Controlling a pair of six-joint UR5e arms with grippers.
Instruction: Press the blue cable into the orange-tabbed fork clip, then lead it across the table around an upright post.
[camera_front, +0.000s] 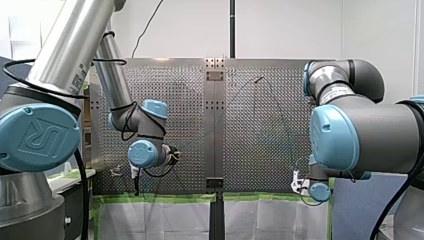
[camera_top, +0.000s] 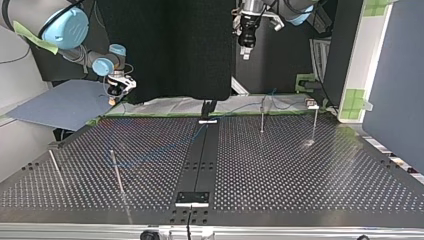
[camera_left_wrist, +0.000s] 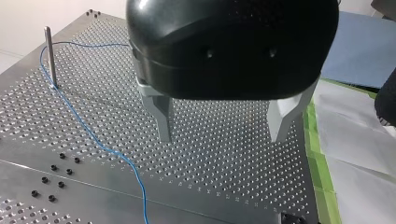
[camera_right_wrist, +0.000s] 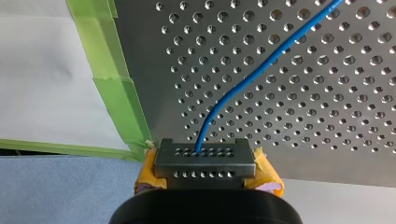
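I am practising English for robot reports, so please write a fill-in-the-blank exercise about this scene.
1. The cable is coloured ___.
2. In the left wrist view it bends around an upright ___.
3. My left gripper is ___ and holds nothing.
4. The tape along the table edge is ___.
Missing words: blue, post, open, green.

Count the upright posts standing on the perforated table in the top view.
4. Left-edge post; second post just right of it; at the far right, inner post and outer post. None looks hidden.
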